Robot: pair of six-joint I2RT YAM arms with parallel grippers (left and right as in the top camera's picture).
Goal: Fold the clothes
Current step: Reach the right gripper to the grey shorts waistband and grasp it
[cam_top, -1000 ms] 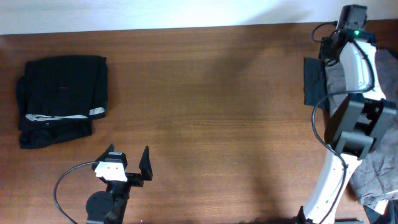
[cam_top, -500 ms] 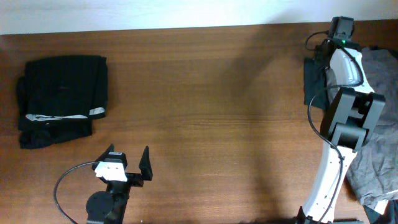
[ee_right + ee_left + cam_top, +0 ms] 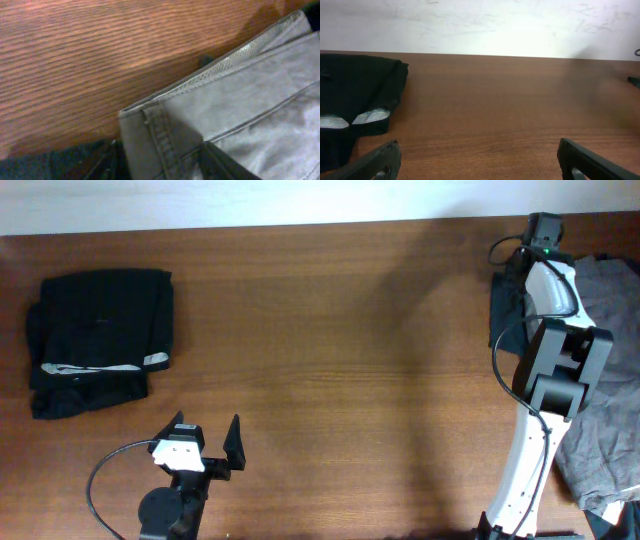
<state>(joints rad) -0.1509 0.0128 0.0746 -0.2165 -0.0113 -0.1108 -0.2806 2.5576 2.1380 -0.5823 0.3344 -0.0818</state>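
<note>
The right end effector (image 3: 162, 162) is straddling a stitched corner of the grey-khaki woven shorts (image 3: 250, 100), likely for dragging them out. I cannot tell whether it is clamping. The left end effector (image 3: 208, 430) is idling, fingers wide apart.

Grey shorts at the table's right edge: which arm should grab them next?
Right. The right gripper hangs directly over the shorts at their waistband corner; the left gripper sits open across the table, far from them.

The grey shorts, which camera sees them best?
The right wrist view: the grey shorts are close up there, showing the waistband corner, stitching and mesh lining. Overhead shows only crumpled grey cloth at the right edge, partly behind the right arm. The left wrist view shows none of them.
</note>
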